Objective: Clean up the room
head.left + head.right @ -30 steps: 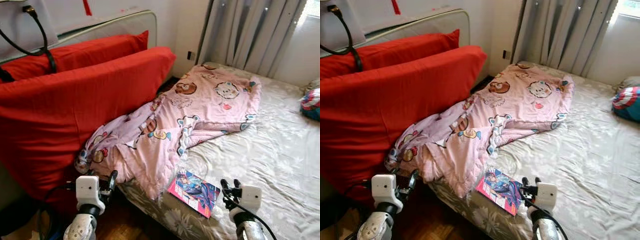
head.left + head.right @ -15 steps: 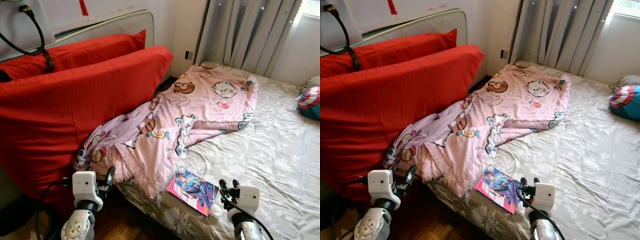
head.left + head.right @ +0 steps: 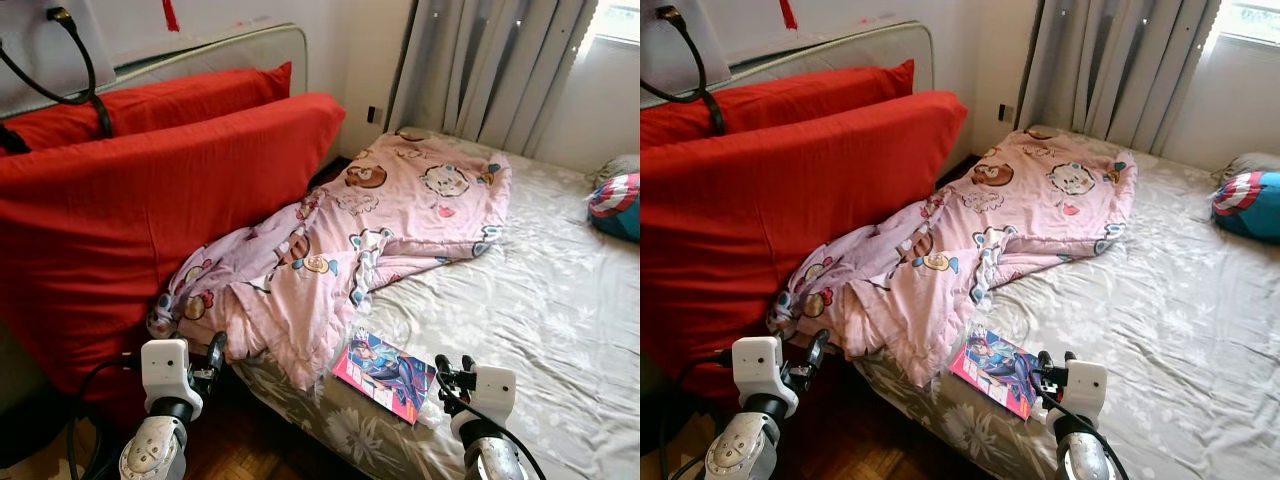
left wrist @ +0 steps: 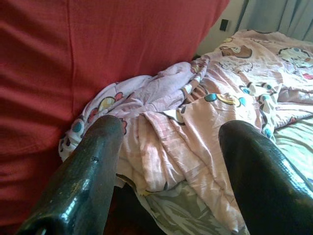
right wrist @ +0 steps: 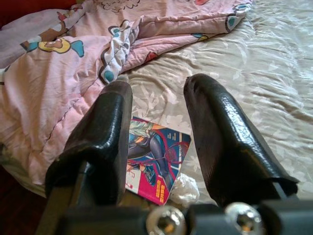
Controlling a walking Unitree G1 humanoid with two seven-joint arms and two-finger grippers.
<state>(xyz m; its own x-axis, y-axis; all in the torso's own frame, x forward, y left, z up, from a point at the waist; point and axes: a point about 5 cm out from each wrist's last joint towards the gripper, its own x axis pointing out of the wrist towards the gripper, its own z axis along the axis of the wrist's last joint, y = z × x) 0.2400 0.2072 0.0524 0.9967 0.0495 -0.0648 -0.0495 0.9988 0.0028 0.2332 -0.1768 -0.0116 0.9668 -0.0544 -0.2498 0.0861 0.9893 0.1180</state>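
A crumpled pink cartoon blanket (image 3: 370,230) lies across the left part of the bed and hangs over its near edge. A colourful comic book (image 3: 385,375) rests flat on the sheet by that edge, with a small crumpled white wrapper (image 5: 183,188) beside it. My left gripper (image 3: 215,352) hovers open, low in front of the hanging blanket end (image 4: 161,147), with nothing between its fingers. My right gripper (image 3: 455,366) is open just right of the comic book (image 5: 156,159), well above the sheet, and holds nothing.
Two big red cushions (image 3: 150,210) lean against the wall and headboard on the left, right by the blanket. The bed (image 3: 540,300) has a grey floral sheet. A blue and red shield-print pillow (image 3: 615,200) lies far right. Curtains (image 3: 480,70) hang behind. Dark wooden floor (image 3: 250,440) lies below the bed edge.
The whole picture has drifted a little, so the camera moved. Both grippers stay open and in front. The blanket and the comic book lie as before.
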